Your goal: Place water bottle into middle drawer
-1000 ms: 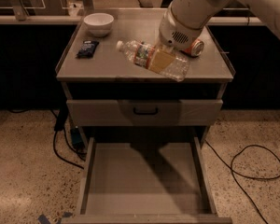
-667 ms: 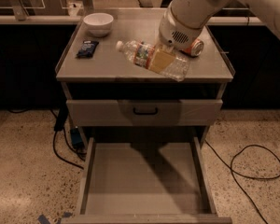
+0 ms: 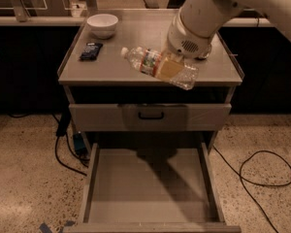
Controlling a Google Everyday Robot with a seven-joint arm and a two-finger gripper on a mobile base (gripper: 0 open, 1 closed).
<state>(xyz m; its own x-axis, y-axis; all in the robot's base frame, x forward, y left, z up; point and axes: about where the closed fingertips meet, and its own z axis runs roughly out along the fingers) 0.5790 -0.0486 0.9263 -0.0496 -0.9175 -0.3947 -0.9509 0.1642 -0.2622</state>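
The water bottle (image 3: 146, 60) is a clear crinkled plastic bottle with a white cap and a red-green label. It lies tilted, cap to the left, over the front part of the cabinet top (image 3: 111, 67). My gripper (image 3: 170, 69) is shut on the bottle's middle, and a tan finger pad (image 3: 169, 70) lies across it. The white arm comes in from the upper right. The middle drawer (image 3: 136, 188) is pulled wide open below, grey, with a bare flat floor. The arm's shadow falls on it.
A white bowl (image 3: 102, 25) and a small black packet (image 3: 90, 51) sit on the left of the cabinet top. A closed grey drawer front with a black handle (image 3: 151, 115) is above the open drawer. Cables (image 3: 262, 171) lie on the speckled floor on both sides.
The gripper and the bottle have shifted slightly toward the front edge of the cabinet top. The drawer has not moved.
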